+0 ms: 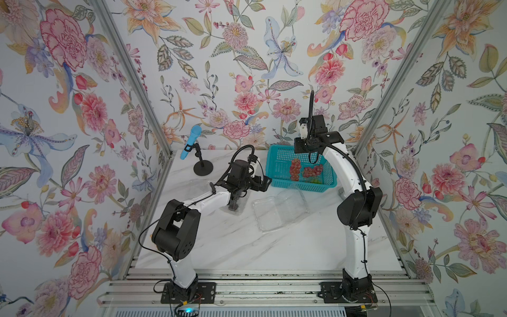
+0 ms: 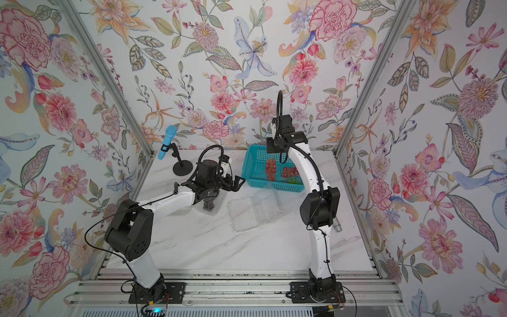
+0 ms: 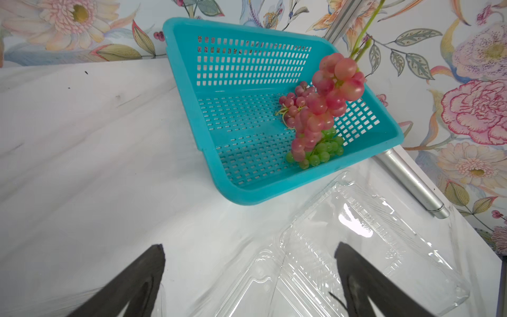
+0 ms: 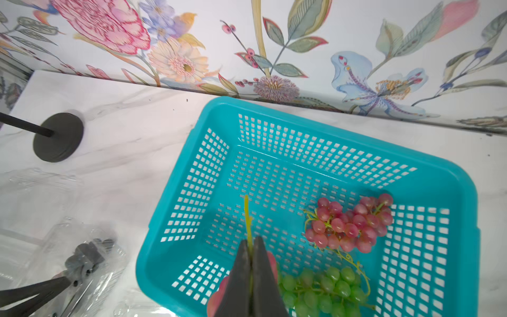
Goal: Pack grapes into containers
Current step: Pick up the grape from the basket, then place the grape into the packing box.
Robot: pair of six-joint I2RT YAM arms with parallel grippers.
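Grapes (image 3: pixel 329 90): red×2 (image 4: pixel 348 227), green×1 (image 4: pixel 323 288), dark×1 (image 2: pixel 209 204); right end effector (image 4: pixel 250 243) clamps red stem; left end effector (image 3: pixel 248 247) splayed, empty

Floral wallpaper (image 1: pixel 247 68) wraps three walls behind a white marble-look table (image 1: pixel 233 247), aluminium posts (image 1: pixel 131 74) framing the corners.
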